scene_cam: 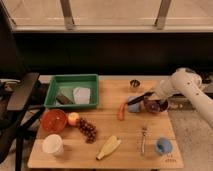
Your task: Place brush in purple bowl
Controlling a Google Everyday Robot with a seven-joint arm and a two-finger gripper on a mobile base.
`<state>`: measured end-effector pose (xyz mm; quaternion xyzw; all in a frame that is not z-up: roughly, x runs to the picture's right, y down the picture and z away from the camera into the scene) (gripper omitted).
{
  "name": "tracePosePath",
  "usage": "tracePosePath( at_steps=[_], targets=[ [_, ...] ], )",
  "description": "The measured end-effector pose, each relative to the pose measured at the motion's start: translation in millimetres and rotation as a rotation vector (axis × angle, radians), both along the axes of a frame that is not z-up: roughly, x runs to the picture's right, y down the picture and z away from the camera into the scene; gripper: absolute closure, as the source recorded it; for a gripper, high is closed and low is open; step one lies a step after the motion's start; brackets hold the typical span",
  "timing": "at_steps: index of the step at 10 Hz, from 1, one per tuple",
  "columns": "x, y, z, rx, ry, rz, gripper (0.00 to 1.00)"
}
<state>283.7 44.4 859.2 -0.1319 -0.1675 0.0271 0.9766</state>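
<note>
The brush (141, 98) has a black handle and slants from lower left to upper right, its head end near the carrot (121, 111). The gripper (151, 100) at the end of the white arm is opening on the handle's right end. It is letting go of the brush at the left rim of the purple bowl (159, 106). The bowl sits at the table's right side, partly hidden by the gripper.
A green tray (56, 86) stands at the back left, with an orange-red bowl (54, 120), an apple (73, 118) and grapes (87, 130) in front of it. A white cup (52, 145), a banana (109, 147), a silver utensil (143, 140) and a blue cup (163, 146) lie along the front. A small metal cup (134, 84) stands at the back.
</note>
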Motion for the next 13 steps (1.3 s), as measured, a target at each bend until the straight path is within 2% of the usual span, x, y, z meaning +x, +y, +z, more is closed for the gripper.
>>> tracePosePath(
  at_steps=[3,5,6,9,13],
  targets=[
    [-3.7,14.7,5.2,-0.014,-0.023,0.001,0.45],
    [-6.1,19.9,7.9,-0.023,-0.031,0.004,0.29],
    [-4.3,22.9,7.9,-0.027,-0.031,0.008,0.26],
    [-4.0,20.3,2.5,-0.023,-0.022,0.001,0.26],
    [-5.0,-7.2,-35.2,0.018,0.028,-0.052,0.26]
  ],
)
